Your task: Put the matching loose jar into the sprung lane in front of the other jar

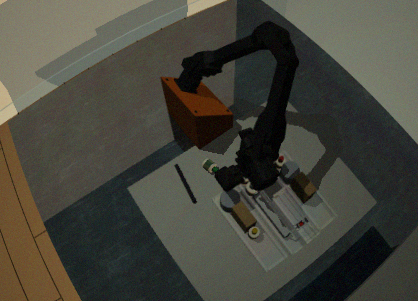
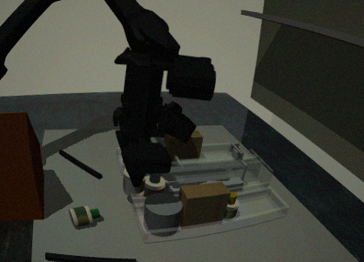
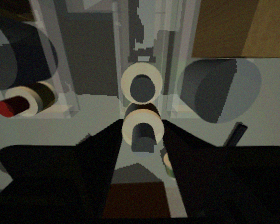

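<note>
The new jar [image 2: 130,180] [image 3: 133,123] stands roughly upright, cap up, its long axis near vertical; any slight tilt is hard to judge. It has a pale, rounded shoulder, a dark grey cap and a brownish body, mostly hidden by the fingers. The gripper [image 1: 239,180] [image 2: 138,178] [image 3: 142,123] is partly open, closed around this jar, a finger on either side. The jar is at the front end of the middle lane, right by the old jar [image 1: 251,188] [image 2: 154,186] [image 3: 142,80], which looks alike and stands upright; whether they touch is unclear. The red-capped jar [image 1: 280,161] [image 3: 32,100] stands upright. Outside the tray [image 1: 268,268] [image 2: 196,235], the green-capped jar [image 1: 210,166] [image 2: 82,216] [image 3: 169,165] lies on its side; the yellow-capped jar [image 1: 254,232] [image 2: 231,208] stands in an outer lane, beside a brown block [image 1: 244,216] [image 2: 205,204] [image 3: 246,30].
</note>
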